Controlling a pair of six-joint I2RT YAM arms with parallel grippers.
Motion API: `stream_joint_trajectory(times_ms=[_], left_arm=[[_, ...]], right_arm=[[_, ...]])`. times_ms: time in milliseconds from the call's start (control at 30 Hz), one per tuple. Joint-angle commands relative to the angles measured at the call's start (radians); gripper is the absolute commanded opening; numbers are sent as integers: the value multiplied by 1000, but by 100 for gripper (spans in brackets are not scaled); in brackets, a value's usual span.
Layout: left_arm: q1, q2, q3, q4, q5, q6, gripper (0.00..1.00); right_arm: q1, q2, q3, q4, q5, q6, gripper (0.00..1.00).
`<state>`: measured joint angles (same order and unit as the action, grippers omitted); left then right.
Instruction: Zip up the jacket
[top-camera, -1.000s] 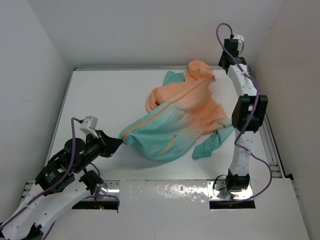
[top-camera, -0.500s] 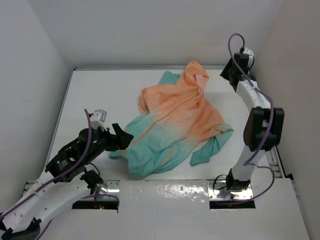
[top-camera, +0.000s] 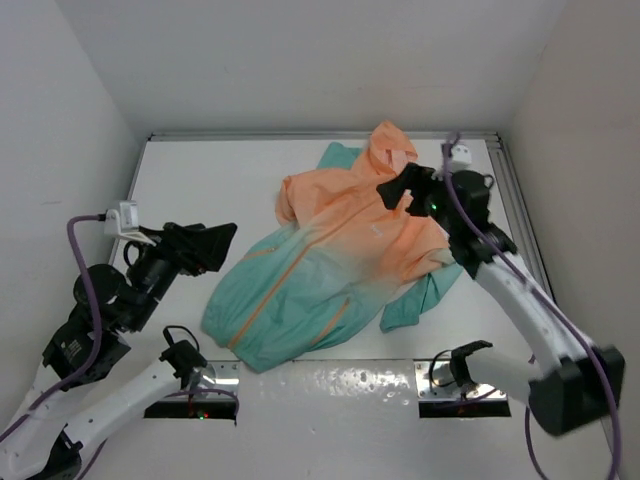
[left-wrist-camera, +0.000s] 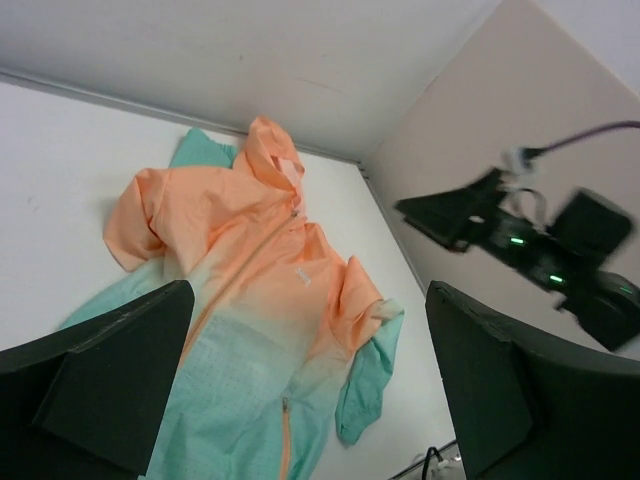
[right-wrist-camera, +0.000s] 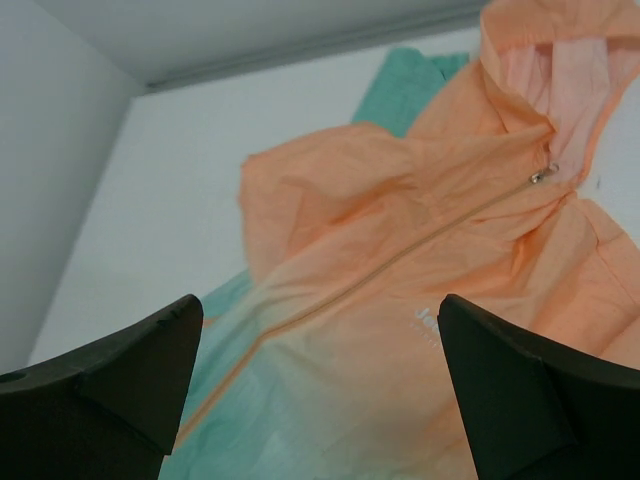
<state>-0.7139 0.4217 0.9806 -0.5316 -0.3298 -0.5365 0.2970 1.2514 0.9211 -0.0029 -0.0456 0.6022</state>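
The jacket (top-camera: 340, 250) lies spread out on the white table (top-camera: 200, 180), a bit right of the middle. Its orange hood (top-camera: 392, 145) almost reaches the back edge of the table. Its green bottom edge (top-camera: 262, 352) comes very close to the front edge, by the shiny strip (top-camera: 330, 385). One green sleeve (top-camera: 412, 300) pokes out on the right side, near the front.

The left gripper (top-camera: 222, 245) hangs in the air just left of the green part, not touching it. Its two fingers are spread wide with nothing between them. The right gripper (top-camera: 398, 186) hangs over the orange shoulder, just below the hood. Its fingers are spread wide too, and hold nothing.

From the right wrist I can see the little metal zip pull (right-wrist-camera: 541, 177) up at the neck, and the zip line (right-wrist-camera: 400, 255) running down from it.

There is lots of bare table on the left and at the back left corner. On the right there is only a thin strip of table between the jacket and the wall (top-camera: 575, 150).
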Motion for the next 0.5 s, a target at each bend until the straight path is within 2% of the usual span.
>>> stream_joint_trajectory(times_ms=[0, 67, 100, 267, 467], left_arm=[[-9, 68, 3, 50, 63, 43, 100], [-9, 69, -8, 77, 74, 43, 100], [-9, 65, -13, 84, 71, 40, 100], [-9, 35, -83, 114, 95, 11, 100], [-9, 0, -111, 91, 109, 3, 100]], right_arm=[[1, -287, -92, -52, -66, 7, 99], [1, -409, -154, -162, -54, -2, 99], [2, -525, -171, -195, -48, -5, 99], [1, -779, -292, -331, -100, 2, 99], [2, -805, -298, -397, -114, 28, 99]])
